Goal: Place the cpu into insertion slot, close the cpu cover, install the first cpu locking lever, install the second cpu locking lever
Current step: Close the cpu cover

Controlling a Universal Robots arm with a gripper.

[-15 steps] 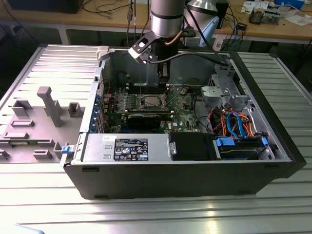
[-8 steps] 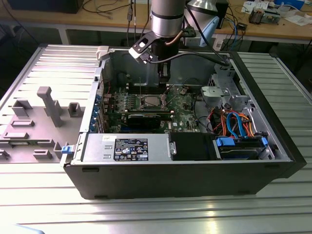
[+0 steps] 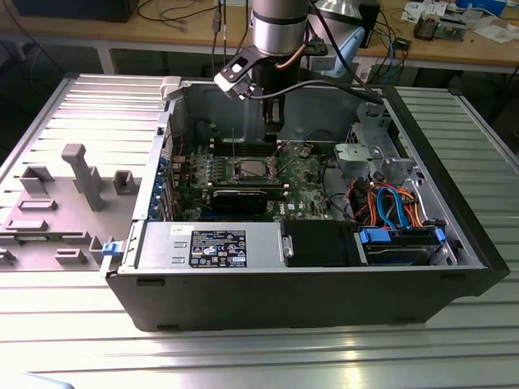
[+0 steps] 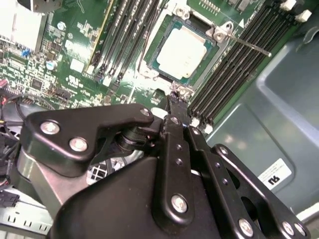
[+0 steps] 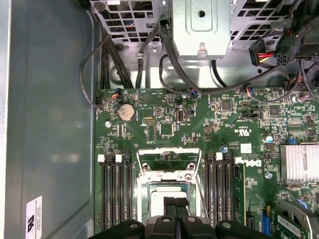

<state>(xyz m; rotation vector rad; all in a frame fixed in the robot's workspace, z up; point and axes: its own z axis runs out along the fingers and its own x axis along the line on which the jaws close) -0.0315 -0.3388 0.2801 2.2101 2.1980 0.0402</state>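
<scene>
The arm (image 3: 280,24) comes straight down from the top centre of the exterior view into the open case (image 3: 284,296), which lies on its side on the ribbed table (image 3: 243,356). Its wrist is vertical. A small camera block sticks out from it toward the exterior view's left. The gripper (image 3: 274,139) hangs low inside the case, near the back wall and just above the board (image 5: 164,114).

In both wrist views the gripper (image 4: 172,102) (image 5: 175,203) has its two black fingers (image 5: 168,203) drawn together, tip against tip. I can see nothing held between them. The tips sit right at one edge of the slot (image 5: 143,194), close over it; I cannot tell whether they touch.

The cpu (image 4: 182,50) lies flat in the slot, silvery top up, at the middle of the board in the exterior view (image 3: 248,168). The cover (image 4: 215,47) frames it, though I cannot tell if it is pressed fully down. One thin lever (image 4: 249,46) juts out from a corner of the slot across the long black memory slots (image 4: 234,74).
</scene>
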